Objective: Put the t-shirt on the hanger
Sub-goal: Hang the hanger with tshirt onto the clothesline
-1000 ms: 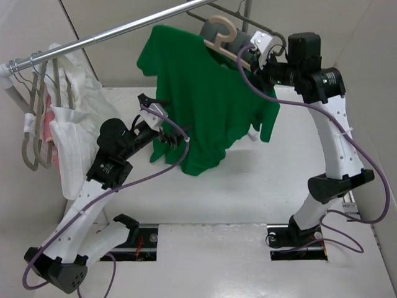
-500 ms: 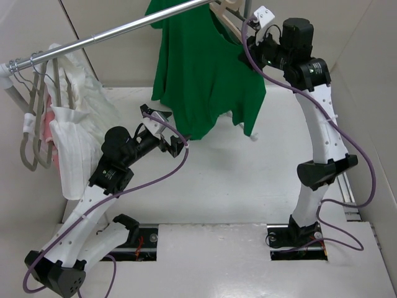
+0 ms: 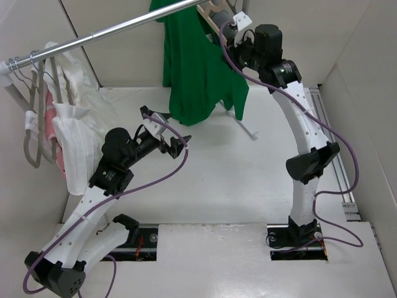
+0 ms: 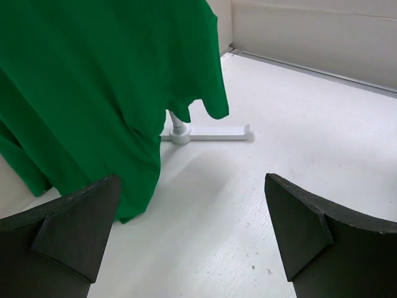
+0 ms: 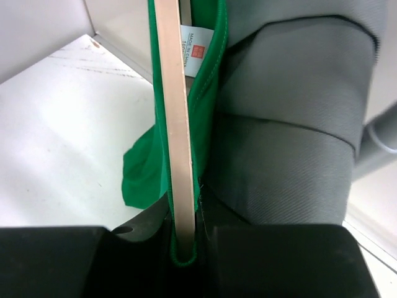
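Observation:
The bright green t-shirt (image 3: 197,68) hangs on the cream hanger (image 3: 213,17), high at the back by the metal rail (image 3: 111,30). My right gripper (image 3: 227,31) is shut on the hanger's arm (image 5: 173,124), with the shirt's collar (image 5: 209,74) pinched alongside it between the jaws (image 5: 186,242). Its hem dangles just above the table. My left gripper (image 3: 177,141) hovers at mid-height, just in front of the hem and apart from it. In the left wrist view its gripper (image 4: 192,230) is open with only bare table between the fingers (image 4: 68,236), and the t-shirt (image 4: 93,81) hangs ahead to the left.
White ribbed garments (image 3: 71,133) and grey hangers (image 3: 30,139) hang at the rail's left end. The rack's white foot (image 3: 248,130) lies on the table behind the shirt, and it shows as the foot (image 4: 208,132) in the left wrist view. Grey cloth (image 5: 291,124) fills the right of the right wrist view.
My right arm has moved the hanger and t-shirt back and left toward the rail, so the hem moved clear of my left gripper. The left arm barely moved.

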